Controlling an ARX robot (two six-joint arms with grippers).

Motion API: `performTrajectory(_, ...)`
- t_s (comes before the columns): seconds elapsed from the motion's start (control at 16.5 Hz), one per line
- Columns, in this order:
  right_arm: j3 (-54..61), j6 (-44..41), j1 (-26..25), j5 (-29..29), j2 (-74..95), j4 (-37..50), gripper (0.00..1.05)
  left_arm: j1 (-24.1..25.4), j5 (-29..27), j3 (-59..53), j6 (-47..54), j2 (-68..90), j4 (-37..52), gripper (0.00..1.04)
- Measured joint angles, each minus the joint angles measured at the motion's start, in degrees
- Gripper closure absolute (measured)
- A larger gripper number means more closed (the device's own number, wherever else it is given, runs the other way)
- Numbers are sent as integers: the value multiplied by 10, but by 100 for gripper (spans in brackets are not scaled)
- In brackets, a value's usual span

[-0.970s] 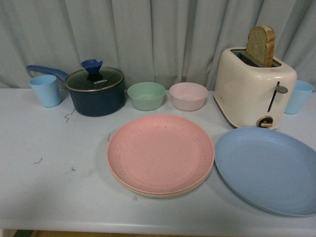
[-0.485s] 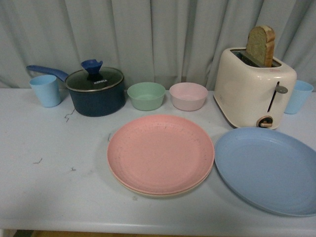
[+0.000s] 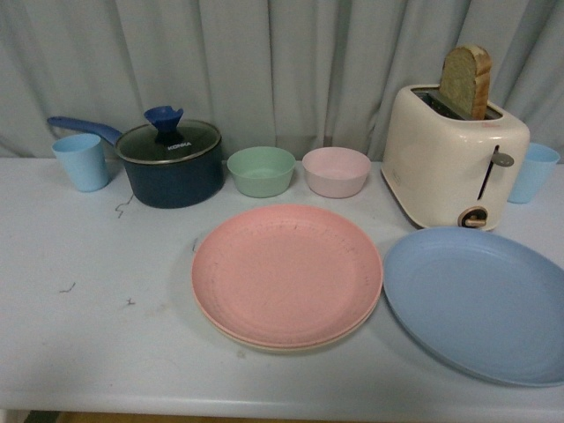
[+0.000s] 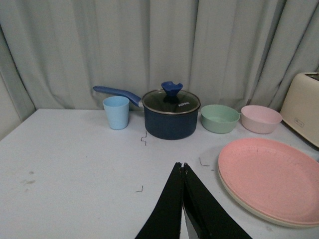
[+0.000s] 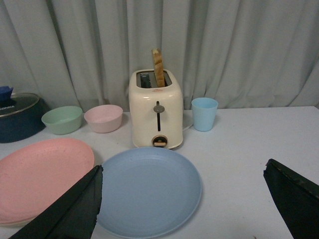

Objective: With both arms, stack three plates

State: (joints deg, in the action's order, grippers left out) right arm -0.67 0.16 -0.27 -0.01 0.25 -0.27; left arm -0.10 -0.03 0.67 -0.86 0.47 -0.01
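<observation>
**Pink on cream, blue plate apart**

We see the pink plate (image 3: 286, 273) lying flat on the cream plate (image 3: 264, 345) near the middle of the table (image 3: 79, 344). Only a thin pale rim of the cream one shows under its near edge. The blue plate (image 3: 480, 304) lies alone just to the right of the stack, with a narrow gap between them, in front of the toaster (image 3: 454, 163). All three plates are round, wide, shallow and matte, with faint rings inside the rim.

In its wrist view the left gripper (image 4: 182, 172) hangs over the table to the left of the stack, its black fingers pressed together on nothing. The right gripper (image 5: 182, 169) hovers at the near side of the blue plate, its fingers spread wide and empty.
</observation>
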Motion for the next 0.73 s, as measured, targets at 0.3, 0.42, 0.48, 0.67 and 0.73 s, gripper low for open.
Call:
performTrajectory(0.3, -77, 9, -25, 0, 169, -99, 6, 0, 1, 0, 0, 0, -2, 44)
performTrajectory(0.42, -144, 11, -89, -45, 342, -25, 6, 0, 0, 0, 0, 0, -2, 24)
performTrajectory(0.48, -185, 3, -121, -66, 447, 17, 6, 0, 0, 0, 0, 0, -2, 11)
performTrajectory(0.67, -276, -19, -164, -96, 714, 64, 6, 0, 0, 0, 1, 0, -2, 7)
performTrajectory(0.73, -313, -25, -165, -100, 798, 75, 6, 0, 0, 0, 1, 0, -2, 7)
